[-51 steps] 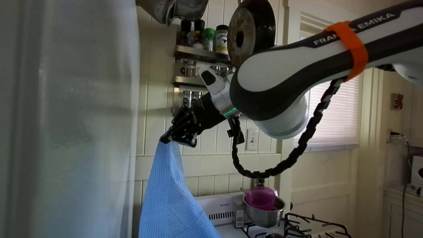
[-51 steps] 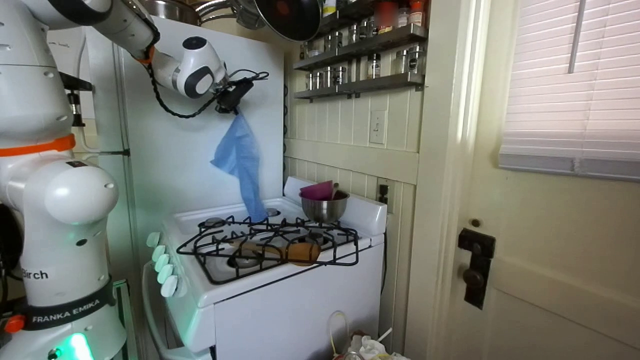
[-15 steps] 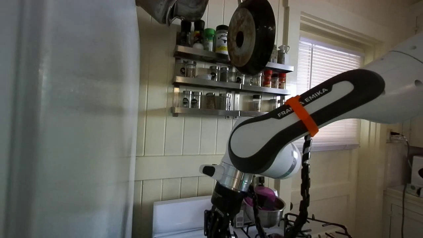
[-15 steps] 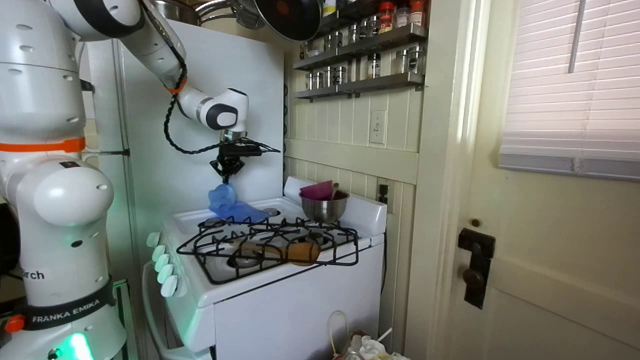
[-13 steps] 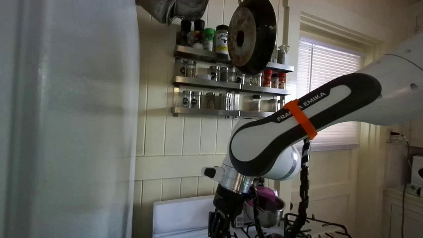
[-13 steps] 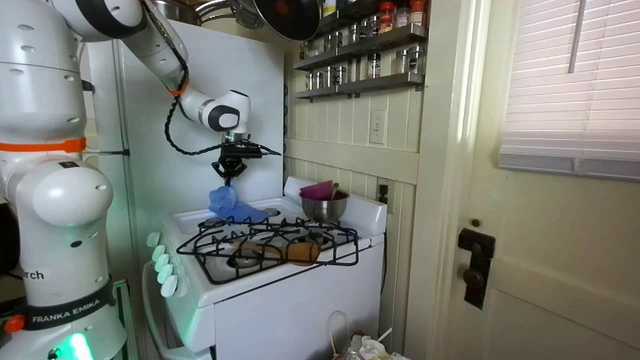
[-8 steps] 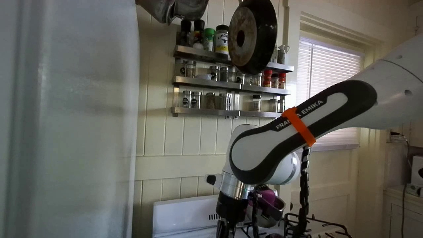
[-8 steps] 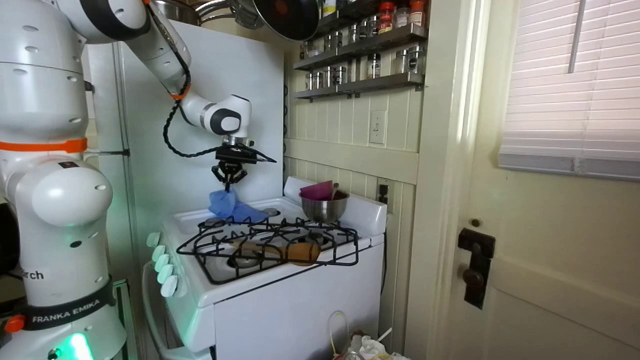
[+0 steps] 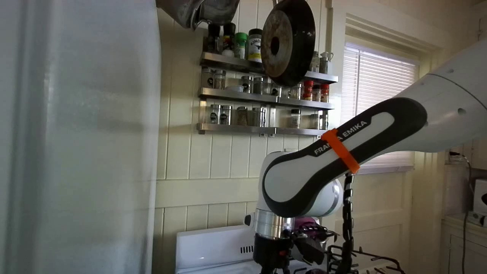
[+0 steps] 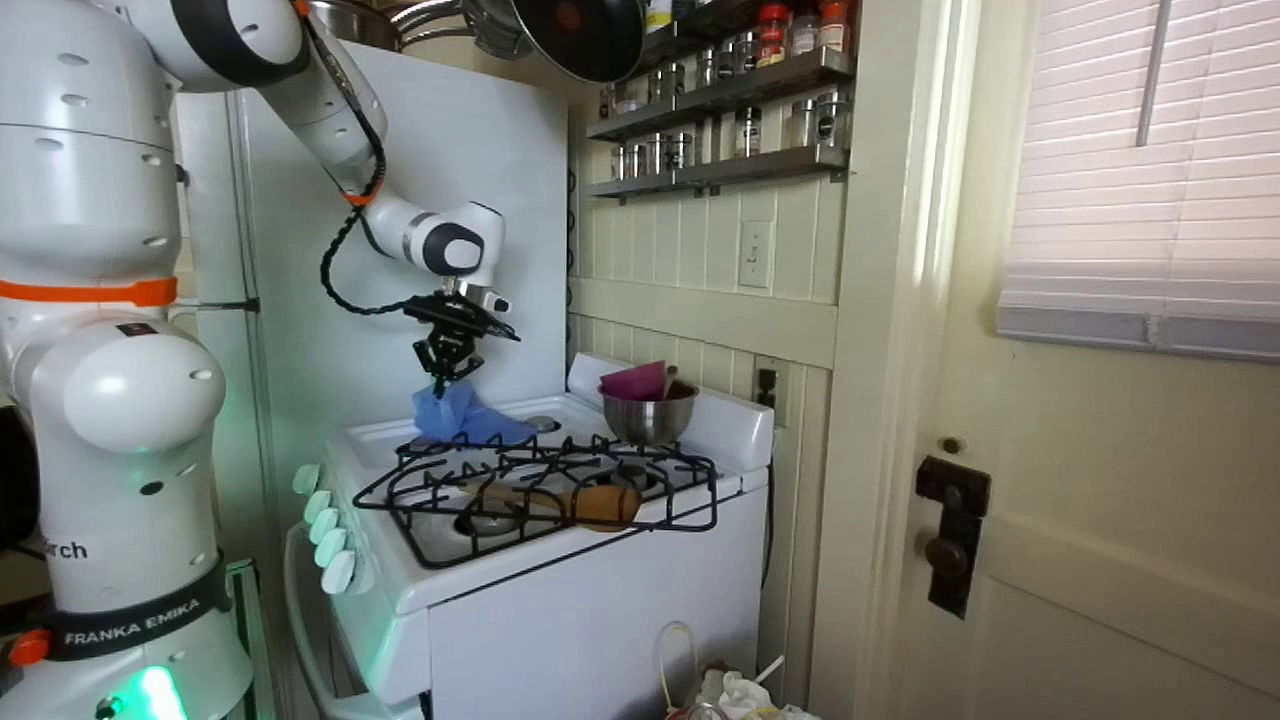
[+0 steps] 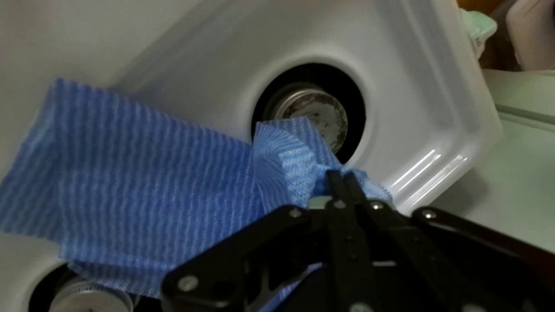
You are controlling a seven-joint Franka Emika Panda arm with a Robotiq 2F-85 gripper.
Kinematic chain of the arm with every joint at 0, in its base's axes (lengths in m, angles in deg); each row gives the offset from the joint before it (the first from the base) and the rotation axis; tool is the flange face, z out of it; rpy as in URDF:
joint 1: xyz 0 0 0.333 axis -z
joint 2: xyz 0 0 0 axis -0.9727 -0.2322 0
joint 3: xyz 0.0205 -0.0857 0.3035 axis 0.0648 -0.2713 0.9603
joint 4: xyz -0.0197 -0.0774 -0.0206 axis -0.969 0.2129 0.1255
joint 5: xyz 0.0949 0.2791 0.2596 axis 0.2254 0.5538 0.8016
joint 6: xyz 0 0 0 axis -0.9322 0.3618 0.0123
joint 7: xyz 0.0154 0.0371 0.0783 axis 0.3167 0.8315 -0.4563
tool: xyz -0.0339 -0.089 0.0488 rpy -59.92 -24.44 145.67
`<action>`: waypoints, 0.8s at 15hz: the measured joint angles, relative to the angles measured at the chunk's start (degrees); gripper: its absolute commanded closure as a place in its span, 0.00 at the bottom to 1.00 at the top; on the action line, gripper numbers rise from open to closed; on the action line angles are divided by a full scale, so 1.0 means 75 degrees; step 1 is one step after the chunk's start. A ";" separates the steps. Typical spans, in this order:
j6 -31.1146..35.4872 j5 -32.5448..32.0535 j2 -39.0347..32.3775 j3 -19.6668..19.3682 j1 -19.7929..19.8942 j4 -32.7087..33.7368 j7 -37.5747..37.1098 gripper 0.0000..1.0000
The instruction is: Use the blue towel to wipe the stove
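Note:
The blue towel point(image 11: 156, 186) lies bunched and partly spread over the white stove point(image 11: 208, 82). One corner of it reaches a round burner point(image 11: 323, 115), and its lower edge overlaps a second one. My gripper point(image 11: 341, 175) points down with its two fingers nearly together, pinching folded cloth at the tips. In an exterior view the gripper point(image 10: 440, 388) stands low over the stove's far side by the fridge, and the towel point(image 10: 475, 420) rests beneath it. In an exterior view the stove's back panel point(image 9: 213, 247) shows, but fingertips and towel are below the frame.
Dark wire grates point(image 10: 714, 497) cover the near part of the stove, with a wooden utensil point(image 10: 605, 506) among them. A metal bowl point(image 10: 650, 422) with a purple-pink item stands near the back panel. The fridge point(image 10: 500, 130) rises beside the arm. Spice shelves point(image 9: 236, 128) and a hanging pan point(image 9: 279, 42) are above.
The towel hung in the air earlier; now it lies crumpled on the stove. Over the last second my gripper has come down slightly and turned, still pinching the cloth.

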 measured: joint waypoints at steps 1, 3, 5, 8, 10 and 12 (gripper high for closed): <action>-0.0139 0.0046 -0.0016 0.0000 0.0000 0.0013 -0.0309 0.73; -0.0215 0.0079 -0.0026 0.0000 0.0000 0.0017 -0.0782 0.60; -0.0095 0.0066 -0.0014 0.0000 0.0002 0.0034 -0.0993 0.45; 0.0144 0.0044 0.0086 0.0003 0.0002 0.0043 -0.1201 0.22; 0.0164 0.0044 0.0179 0.0022 -0.0002 0.0051 -0.1443 0.33; 0.0174 0.0044 0.0274 0.0072 -0.0015 0.0088 -0.1628 0.17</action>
